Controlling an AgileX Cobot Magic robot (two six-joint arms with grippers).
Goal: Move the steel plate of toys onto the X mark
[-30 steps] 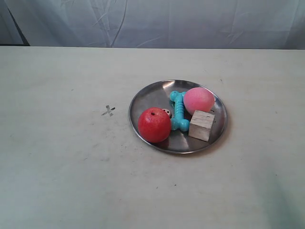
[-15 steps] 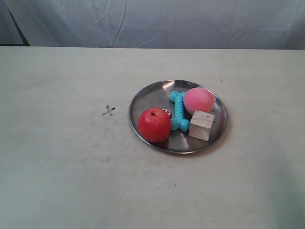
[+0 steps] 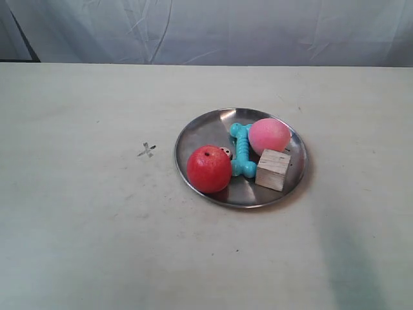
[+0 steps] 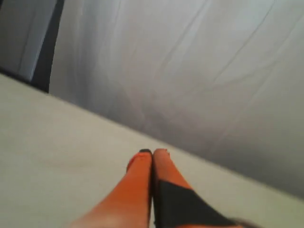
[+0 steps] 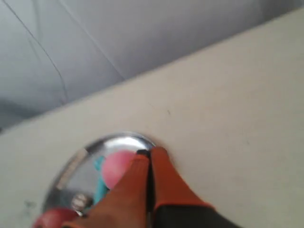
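The steel plate (image 3: 199, 131) lies on the table right of centre, holding the red apple ball (image 3: 208, 169), pink peach ball (image 3: 269, 136), turquoise bone (image 3: 242, 150), wooden cube (image 3: 273, 170) and a tiny dice (image 3: 226, 153). The X mark (image 3: 147, 150) is drawn just left of the plate. Neither arm shows in the exterior view. My right gripper (image 5: 149, 153) is shut and empty, held high above the table. My left gripper (image 4: 153, 152) is shut over bare table, holding nothing.
A pale cloth backdrop (image 3: 213, 29) hangs behind the table's far edge. A soft shadow (image 3: 352, 271) falls on the table at the exterior view's lower right.
The plate and toys have not moved. The shadow at the exterior view's lower right has grown darker and spread further in.
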